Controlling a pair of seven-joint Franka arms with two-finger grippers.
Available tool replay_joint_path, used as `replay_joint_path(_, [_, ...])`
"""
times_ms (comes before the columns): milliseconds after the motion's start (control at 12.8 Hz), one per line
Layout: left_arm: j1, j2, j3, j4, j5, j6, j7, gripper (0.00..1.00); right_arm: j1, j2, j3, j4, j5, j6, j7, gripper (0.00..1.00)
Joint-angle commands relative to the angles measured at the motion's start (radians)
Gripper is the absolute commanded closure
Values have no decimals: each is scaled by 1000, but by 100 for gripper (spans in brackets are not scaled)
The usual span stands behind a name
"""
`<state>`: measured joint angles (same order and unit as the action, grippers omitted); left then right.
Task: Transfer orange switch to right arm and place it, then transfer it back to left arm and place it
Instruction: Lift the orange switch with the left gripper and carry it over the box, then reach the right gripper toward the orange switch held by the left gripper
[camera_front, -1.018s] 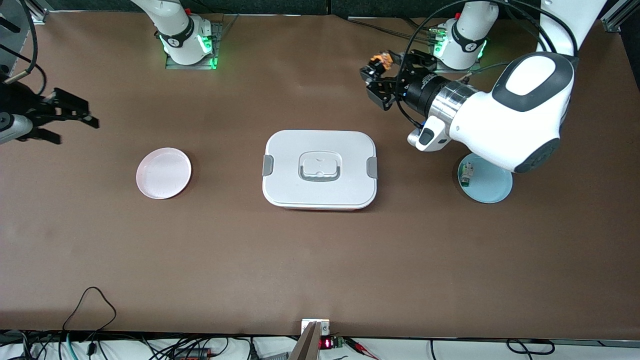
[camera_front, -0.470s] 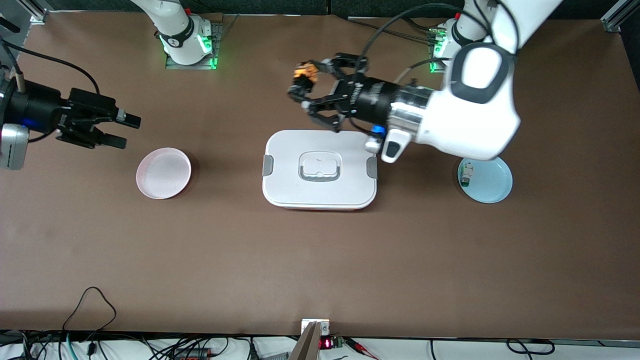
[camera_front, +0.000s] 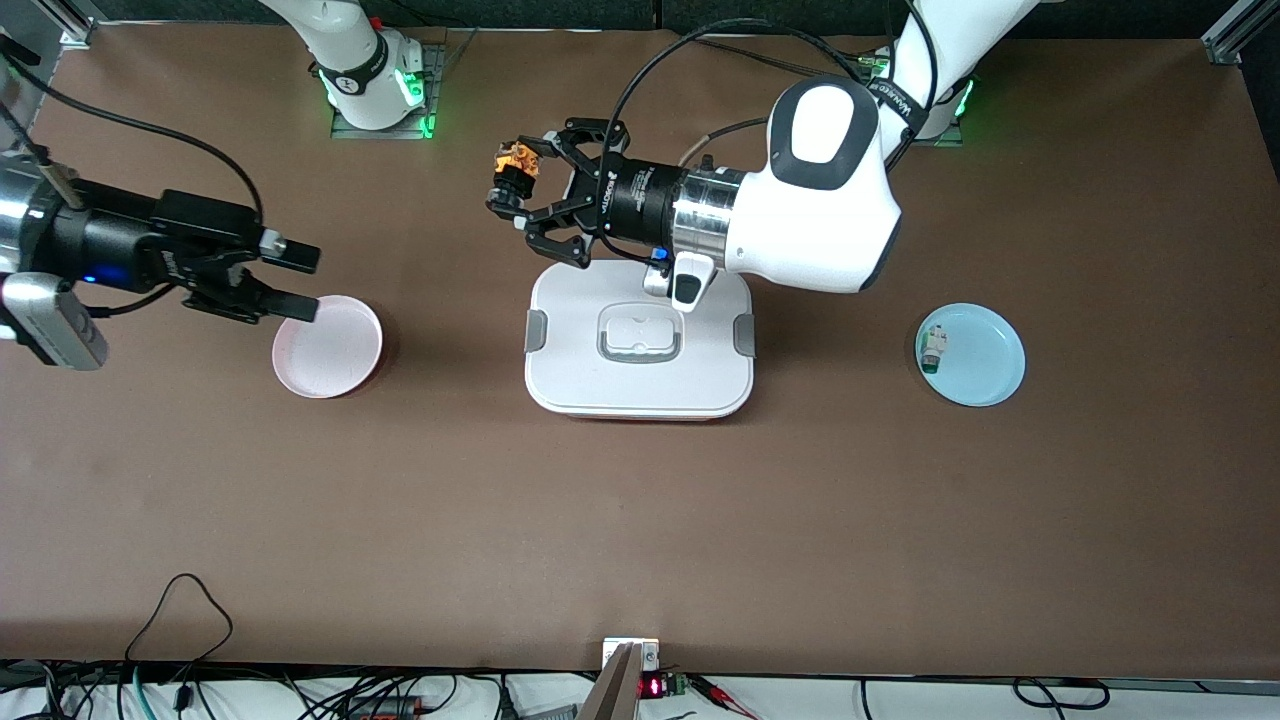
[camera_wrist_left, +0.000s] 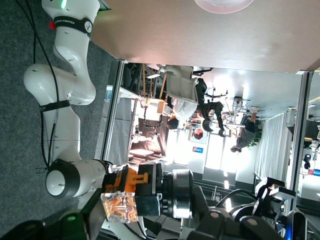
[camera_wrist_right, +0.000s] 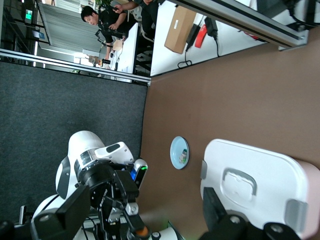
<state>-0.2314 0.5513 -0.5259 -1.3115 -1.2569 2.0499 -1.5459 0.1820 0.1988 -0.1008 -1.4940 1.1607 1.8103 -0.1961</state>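
Note:
The orange switch (camera_front: 517, 160) is pinched in my left gripper (camera_front: 510, 185), which is shut on it in the air over the table, just off the corner of the white box (camera_front: 640, 375) toward the right arm's end. In the left wrist view the orange switch (camera_wrist_left: 131, 196) fills the space between the fingers. My right gripper (camera_front: 297, 280) hangs open and empty over the rim of the pink plate (camera_front: 328, 350), pointing at the left gripper. The right wrist view shows the left arm and only a sliver of the orange switch at the lower edge, with the box (camera_wrist_right: 260, 182) beside it.
A pale blue plate (camera_front: 985, 360) lies toward the left arm's end with a small white green-tipped part (camera_front: 933, 350) on it. The left arm's forearm (camera_front: 800, 200) hangs over the box's edge farthest from the front camera. Cables run along the table's front edge.
The left arm has swung from its own end of the table, carrying the switch over the box's edge farthest from the front camera. The right gripper has moved in to the pink plate, still open.

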Motion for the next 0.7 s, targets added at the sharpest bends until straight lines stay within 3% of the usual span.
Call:
replay_joint_path(0, [0, 6, 1, 17, -27, 3, -10, 100, 95, -18, -2, -37, 24, 142, 7, 0])
replay_joint_path(313, [15, 6, 14, 20, -105, 38, 0, 100, 200, -44, 1, -129, 34, 306, 47, 0])
replay_joint_path(626, [44, 10, 14, 32, -139, 39, 1, 100, 246, -97, 1, -203, 80, 357, 139, 0])
